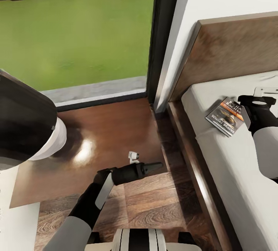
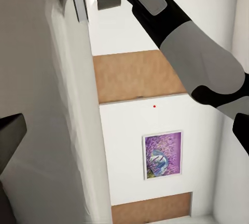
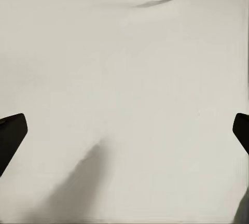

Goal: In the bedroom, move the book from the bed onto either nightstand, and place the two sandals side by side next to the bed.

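Observation:
The book, dark with orange lettering, lies flat on the off-white mattress of the bed, close to the headboard. My right gripper hovers at the book's right edge, open and empty. In the right wrist view its fingertips stand wide apart over bare mattress. The nightstand has a glossy dark top and stands left of the bed, under the window. My left gripper is open over the nightstand's near right corner, pointing toward the bed. The sandals are out of view.
A lamp with a black shade stands on the nightstand's left side. A tall black-framed window looks onto green lawn behind it. Wood plank floor runs between nightstand and bed. The left wrist view shows a lavender picture on a white wall.

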Controlling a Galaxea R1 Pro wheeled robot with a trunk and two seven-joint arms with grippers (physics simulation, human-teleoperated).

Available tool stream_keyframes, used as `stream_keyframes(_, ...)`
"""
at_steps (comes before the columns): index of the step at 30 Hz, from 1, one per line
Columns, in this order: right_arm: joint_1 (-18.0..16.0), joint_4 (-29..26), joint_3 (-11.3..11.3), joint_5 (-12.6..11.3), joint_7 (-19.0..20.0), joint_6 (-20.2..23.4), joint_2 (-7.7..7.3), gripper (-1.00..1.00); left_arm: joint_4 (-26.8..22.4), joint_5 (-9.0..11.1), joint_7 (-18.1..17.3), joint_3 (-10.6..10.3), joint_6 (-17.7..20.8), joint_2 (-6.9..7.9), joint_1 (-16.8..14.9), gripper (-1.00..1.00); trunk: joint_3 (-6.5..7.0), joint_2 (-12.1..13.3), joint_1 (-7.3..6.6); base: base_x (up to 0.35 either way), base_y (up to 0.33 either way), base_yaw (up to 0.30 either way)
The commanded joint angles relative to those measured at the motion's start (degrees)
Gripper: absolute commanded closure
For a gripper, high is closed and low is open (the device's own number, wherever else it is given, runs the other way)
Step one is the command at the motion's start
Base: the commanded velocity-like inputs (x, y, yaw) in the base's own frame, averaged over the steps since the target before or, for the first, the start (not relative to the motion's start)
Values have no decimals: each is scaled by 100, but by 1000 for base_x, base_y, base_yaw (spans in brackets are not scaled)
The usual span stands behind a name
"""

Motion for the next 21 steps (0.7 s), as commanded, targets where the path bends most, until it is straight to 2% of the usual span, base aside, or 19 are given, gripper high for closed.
stream_keyframes(1,3,0,-25,40,6,54,3,-100,2,33,-1,-4,52,0,-3,-100,-3,-1,-1,-76,0,0)
stream_keyframes(21,-3,1,-25,40,6,54,3,-100,2,33,-1,-5,54,0,-2,-100,-3,-1,-1,-14,0,0)
